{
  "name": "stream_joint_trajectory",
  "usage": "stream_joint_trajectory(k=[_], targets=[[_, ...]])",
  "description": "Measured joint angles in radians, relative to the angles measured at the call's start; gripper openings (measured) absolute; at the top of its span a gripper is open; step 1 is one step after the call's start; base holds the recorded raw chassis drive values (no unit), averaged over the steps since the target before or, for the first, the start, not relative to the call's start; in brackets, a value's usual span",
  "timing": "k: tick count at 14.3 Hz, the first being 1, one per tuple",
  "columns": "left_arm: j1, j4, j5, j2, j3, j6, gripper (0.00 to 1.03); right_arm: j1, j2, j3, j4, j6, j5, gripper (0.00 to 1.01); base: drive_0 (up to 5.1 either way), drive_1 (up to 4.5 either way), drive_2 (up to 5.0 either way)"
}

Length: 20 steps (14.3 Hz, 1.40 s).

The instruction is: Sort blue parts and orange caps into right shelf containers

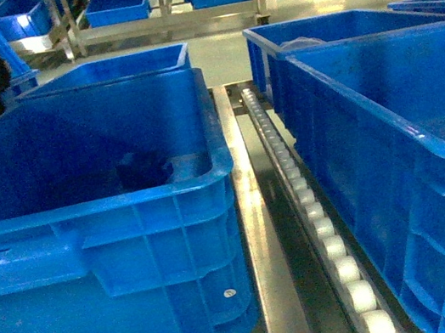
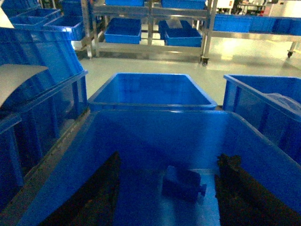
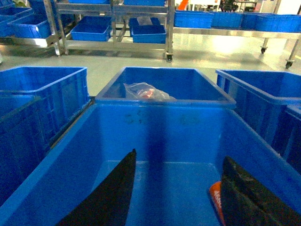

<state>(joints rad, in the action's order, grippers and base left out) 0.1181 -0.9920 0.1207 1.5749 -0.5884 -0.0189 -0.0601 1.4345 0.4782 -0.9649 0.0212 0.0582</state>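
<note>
Open jaws above blue crate [image 3: 155, 141], orange cap [image 3: 216, 200] inside by right jaw

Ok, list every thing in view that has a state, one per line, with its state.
Left gripper: open, fingers spread above the near left crate.
Right gripper: open, over the near right crate.
Blue part: loose on the left crate's floor, below the fingers, ungripped.
Orange cap: on the right crate's floor, partly hidden by a finger.
Plastic bag: crumpled, lying in the crate behind.
</note>
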Motion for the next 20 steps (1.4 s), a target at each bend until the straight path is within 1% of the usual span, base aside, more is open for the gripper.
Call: stream_joint_trajectory(k=[1, 2, 3, 4, 6, 7, 8, 9, 10, 11, 13, 20], targets=[[-0.018, -0.024, -0.013, -0.07, 0.089, 0.001, 0.42, 0.005, -0.052, -0.074, -0.009, -0.006, -0.003, 0.4, 0.0, 0.0, 0.0], [-0.03, -0.028, -0.023, -0.125, 0.162, 0.001, 0.28, 0.043, -0.105, -0.138, -0.01, -0.007, -0.053, 0.25, 0.0, 0.0, 0.0], [-0.037, -0.031, -0.037, -0.169, 0.219, 0.001, 0.15, 0.063, -0.155, -0.185, -0.01, -0.007, -0.053, 0.12, 0.0, 0.0, 0.0], [-0.041, -0.031, -0.045, -0.21, 0.262, 0.001, 0.04, 0.066, -0.194, -0.214, -0.007, -0.006, -0.051, 0.01, 0.0, 0.0, 0.0], [-0.053, -0.024, -0.053, -0.282, 0.321, 0.002, 0.02, 0.064, -0.261, -0.267, 0.012, -0.01, -0.058, 0.01, 0.0, 0.0, 0.0], [-0.067, -0.014, -0.069, -0.324, 0.352, 0.002, 0.02, 0.059, -0.3, -0.296, 0.028, -0.01, -0.058, 0.01, 0.0, 0.0, 0.0], [-0.109, 0.002, -0.114, -0.372, 0.389, 0.003, 0.02, 0.06, -0.345, -0.32, 0.049, -0.01, -0.058, 0.01, 0.0, 0.0, 0.0], [-0.123, 0.023, -0.112, -0.415, 0.414, 0.003, 0.02, 0.06, -0.392, -0.344, 0.068, -0.01, -0.058, 0.01, 0.0, 0.0, 0.0], [-0.12, -0.051, -0.117, -0.426, 0.455, 0.003, 0.02, 0.06, -0.428, -0.367, 0.071, -0.01, -0.058, 0.01, 0.0, 0.0, 0.0], [-0.119, -0.012, -0.121, -0.448, 0.484, 0.004, 0.02, 0.06, -0.433, -0.401, 0.032, -0.01, -0.058, 0.01, 0.0, 0.0, 0.0], [-0.117, 0.064, -0.121, -0.562, 0.529, 0.004, 0.02, 0.06, -0.526, -0.446, 0.126, -0.01, -0.058, 0.01, 0.0, 0.0, 0.0], [-0.118, 0.389, -0.121, -0.952, 0.578, 0.005, 0.02, 0.06, -0.9, -0.465, 0.439, -0.011, -0.058, 0.01, 0.0, 0.0, 0.0]])
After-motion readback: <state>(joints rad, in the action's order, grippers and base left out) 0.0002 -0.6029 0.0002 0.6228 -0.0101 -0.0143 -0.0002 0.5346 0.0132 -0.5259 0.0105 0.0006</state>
